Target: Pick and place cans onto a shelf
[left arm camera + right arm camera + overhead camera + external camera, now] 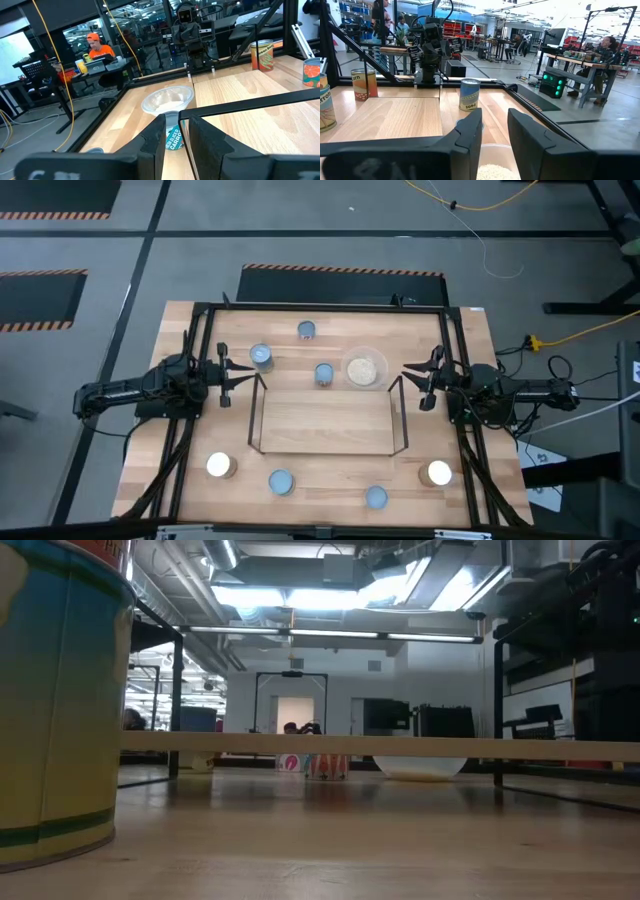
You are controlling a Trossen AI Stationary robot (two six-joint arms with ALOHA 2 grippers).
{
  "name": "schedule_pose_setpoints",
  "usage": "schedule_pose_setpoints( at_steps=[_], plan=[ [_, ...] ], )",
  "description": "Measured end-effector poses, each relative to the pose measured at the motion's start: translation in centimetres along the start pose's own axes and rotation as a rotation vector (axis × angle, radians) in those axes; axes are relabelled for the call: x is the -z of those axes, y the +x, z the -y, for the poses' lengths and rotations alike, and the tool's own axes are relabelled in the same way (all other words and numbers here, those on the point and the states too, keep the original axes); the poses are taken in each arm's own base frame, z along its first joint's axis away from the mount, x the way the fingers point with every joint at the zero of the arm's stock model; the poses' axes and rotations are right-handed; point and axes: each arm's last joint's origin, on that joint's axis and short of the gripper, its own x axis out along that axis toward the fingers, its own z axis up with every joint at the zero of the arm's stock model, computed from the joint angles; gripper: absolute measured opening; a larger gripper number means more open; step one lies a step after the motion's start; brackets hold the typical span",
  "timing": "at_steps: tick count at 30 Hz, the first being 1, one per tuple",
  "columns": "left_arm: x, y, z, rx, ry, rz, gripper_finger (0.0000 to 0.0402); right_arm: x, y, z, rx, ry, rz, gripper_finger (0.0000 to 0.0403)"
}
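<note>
High view: shelf (325, 422) mid-tabletop, empty; cans (261, 357) loose around it. Left gripper (226, 374) and right gripper (424, 378) open, holding nothing. Judgement: left takes the far-left can, grip low, keep upright.

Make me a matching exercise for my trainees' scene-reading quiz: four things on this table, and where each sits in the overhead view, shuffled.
Things:
1. shelf
2. clear dish
3. left gripper
4. white-topped can on the right arm's side

Places in the high view:
A. near the table's bottom right corner
B. the table's middle
C. just above the shelf's top rail, right of centre
D. beside the shelf's left end, open, holding nothing

Pairs: 1-B; 2-C; 3-D; 4-A
</note>
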Motion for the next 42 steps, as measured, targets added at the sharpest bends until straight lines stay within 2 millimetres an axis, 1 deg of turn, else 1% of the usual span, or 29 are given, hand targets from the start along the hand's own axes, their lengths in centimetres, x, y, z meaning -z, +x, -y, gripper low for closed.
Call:
schedule_pose_setpoints(
  at_steps=[27, 40, 42],
  plan=[
    [0.01, 0.0, 0.0, 0.0, 0.0, 0.0, 0.0078, -0.01, 0.0, 0.0, 0.0, -0.027, 0.001, 0.0099],
    [0.01, 0.0, 0.0, 0.0, -0.04, 0.0, 0.0078, -0.05, 0.0, 0.01, 0.0, -0.019, 0.005, 0.0099],
    [0.0, 0.0, 0.0, 0.0, -0.041, 0.0, 0.0078, -0.27, 0.0, 0.03, 0.003, 0.009, 0.028, 0.0101]
  ],
)
